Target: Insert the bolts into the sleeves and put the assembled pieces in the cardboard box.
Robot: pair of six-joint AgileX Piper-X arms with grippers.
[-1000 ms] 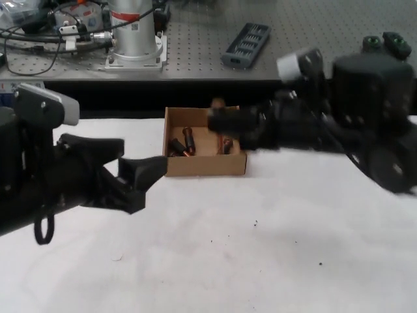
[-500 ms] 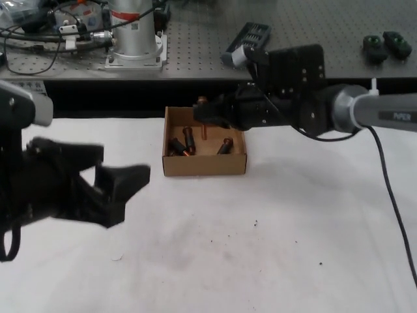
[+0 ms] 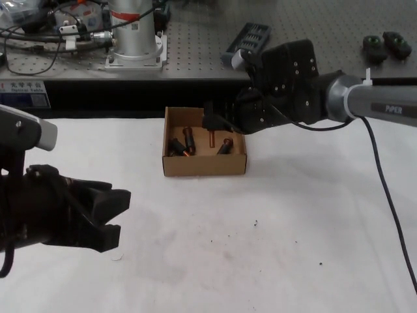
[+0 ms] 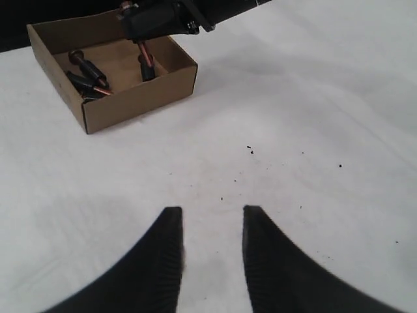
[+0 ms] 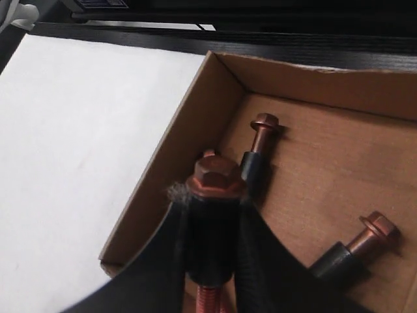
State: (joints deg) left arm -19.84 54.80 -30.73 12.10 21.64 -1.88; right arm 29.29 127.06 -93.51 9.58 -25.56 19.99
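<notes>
One white desk point(image 3: 293, 228) spreads wide on the near side of the cardboard box point(image 3: 203, 165). Left claw point(image 4: 212, 225): fingers parted, nothing held, well apart from the box on its near side. Right claw point(image 5: 212, 222): above the box interior, clamped on an assembled piece point(image 5: 214, 186), long axis upright, threaded end down. Other pieces point(image 5: 257, 153) lie flat inside the box.

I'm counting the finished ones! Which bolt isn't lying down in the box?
The bolt in its black sleeve, held between the right gripper's fingers above the cardboard box. The other bolts lie flat on the box floor.
</notes>
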